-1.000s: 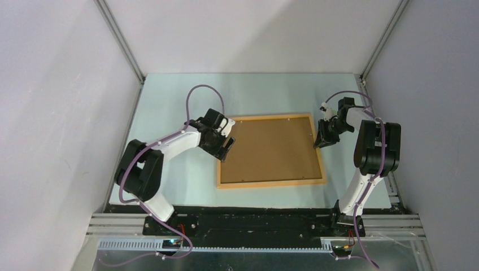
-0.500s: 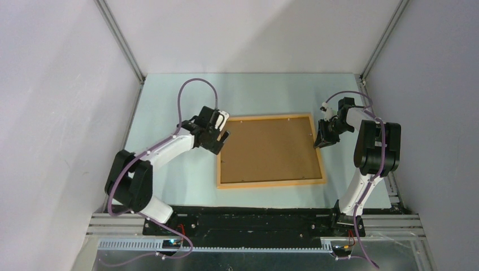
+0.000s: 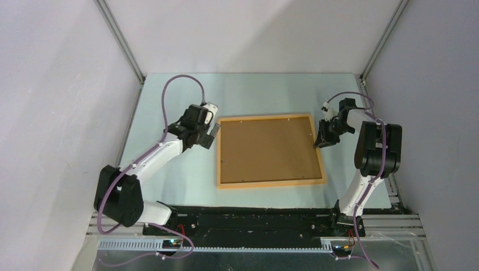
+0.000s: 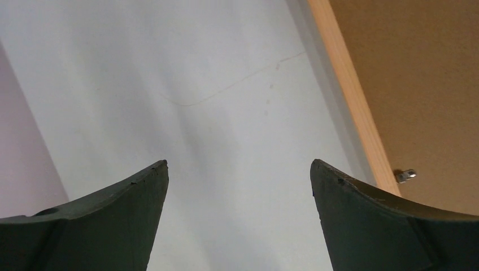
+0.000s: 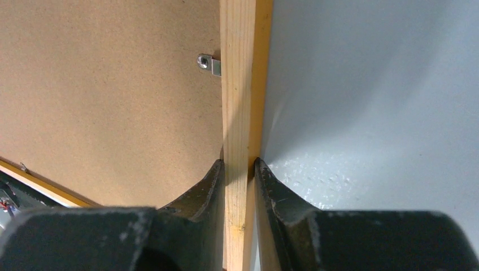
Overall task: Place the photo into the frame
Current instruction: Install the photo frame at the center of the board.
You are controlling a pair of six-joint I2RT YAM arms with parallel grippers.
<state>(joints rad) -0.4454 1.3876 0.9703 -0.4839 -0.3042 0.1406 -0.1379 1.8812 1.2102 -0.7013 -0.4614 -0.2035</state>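
Jaws of right gripper [image 5: 239, 165] clamped on right rail of frame [image 5: 242, 84], centre-right in top view. Left gripper [image 4: 239, 169] jaws wide apart over tabletop [image 4: 226, 101], beside left rail. Frame likely light, stiff, thin: pinch rails. No photo in sight; backing board [image 3: 268, 149] fills frame.

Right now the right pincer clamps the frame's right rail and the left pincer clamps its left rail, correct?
No. The left pincer is open over the table beside the frame, gripping nothing; the left wrist view shows it. The rest holds.
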